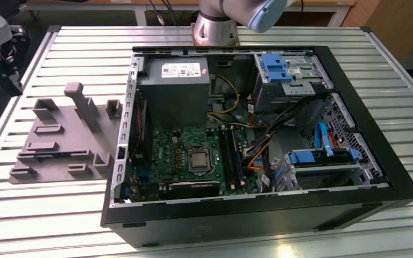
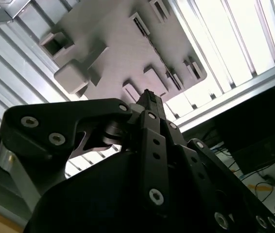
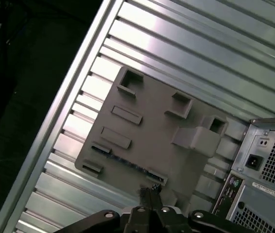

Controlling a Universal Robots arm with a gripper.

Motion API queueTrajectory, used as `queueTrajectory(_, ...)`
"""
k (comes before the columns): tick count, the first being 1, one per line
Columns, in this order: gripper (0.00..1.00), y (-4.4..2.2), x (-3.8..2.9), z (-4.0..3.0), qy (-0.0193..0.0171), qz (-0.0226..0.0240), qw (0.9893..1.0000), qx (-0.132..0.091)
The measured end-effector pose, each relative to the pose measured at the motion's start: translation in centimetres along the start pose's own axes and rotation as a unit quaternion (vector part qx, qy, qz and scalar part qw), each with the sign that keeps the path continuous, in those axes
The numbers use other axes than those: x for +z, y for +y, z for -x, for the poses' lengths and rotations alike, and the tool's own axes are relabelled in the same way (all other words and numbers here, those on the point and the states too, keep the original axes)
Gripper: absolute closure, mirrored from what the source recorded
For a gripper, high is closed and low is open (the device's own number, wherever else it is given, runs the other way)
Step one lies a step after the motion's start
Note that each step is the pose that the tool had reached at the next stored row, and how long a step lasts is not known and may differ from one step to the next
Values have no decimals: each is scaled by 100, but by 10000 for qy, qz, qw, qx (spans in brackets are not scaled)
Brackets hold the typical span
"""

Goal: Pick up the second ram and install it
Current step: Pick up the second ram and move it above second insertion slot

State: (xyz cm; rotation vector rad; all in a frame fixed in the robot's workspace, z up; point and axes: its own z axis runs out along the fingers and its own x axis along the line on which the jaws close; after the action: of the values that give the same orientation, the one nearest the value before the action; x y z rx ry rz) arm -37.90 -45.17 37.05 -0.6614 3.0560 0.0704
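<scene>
The second ram [image 3: 128, 163], a thin dark stick, stands on edge in a long slot of the grey holder plate [image 3: 152, 121], near the plate's edge. In the first wrist view my gripper [image 3: 149, 191] hovers just off one end of the stick, apart from it, its two fingers pressed together with nothing between them. The second wrist view has the same narrow shut fingertips [image 2: 147, 95] in front of the holder plate [image 2: 123, 43]. In the exterior view the holder plate [image 1: 63, 137] lies on the slatted table at the exterior view's left of the open computer case [image 1: 264, 209].
Inside the case lies the green circuit board [image 1: 181, 145] with long black sockets [image 1: 232, 156], a grey power supply [image 1: 172, 88], blue drive brackets [image 1: 275, 67] and loose cables. The holder plate has upright posts [image 1: 84, 105]. The table's edge [image 3: 55, 121] runs close past the plate.
</scene>
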Motion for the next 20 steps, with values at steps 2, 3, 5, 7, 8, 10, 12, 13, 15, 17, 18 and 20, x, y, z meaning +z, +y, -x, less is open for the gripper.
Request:
queueTrajectory(2, 89, 0, 6, 0, 7, 4, 9998, -180)
queueTrajectory(3, 89, 0, 8, 0, 11, 6, 9996, -269)
queueTrajectory(5, 89, -1, 14, 0, 19, 10, 9990, -454)
queueTrajectory(7, 89, -1, 19, 0, 26, 15, 9980, -634)
queueTrajectory(8, 89, -1, 21, -1, 30, 17, 9974, -723)
queueTrajectory(10, 89, -1, 25, 0, 38, 21, 9958, -910)
queueTrajectory(12, 89, -1, 29, -1, 45, 25, 9940, -1089)
queueTrajectory(13, 89, -1, 30, -1, 49, 27, 9930, -1178)
queueTrajectory(15, 89, -2, 33, -1, 56, 32, 9907, -1356)
queueTrajectory(17, 89, -2, 36, -1, 62, 36, 9881, -1538)
queueTrajectory(18, 89, -2, 37, -1, 66, 38, 9867, -1626)
queueTrajectory(20, 89, -2, 41, -1, 74, 42, 9836, -1803)
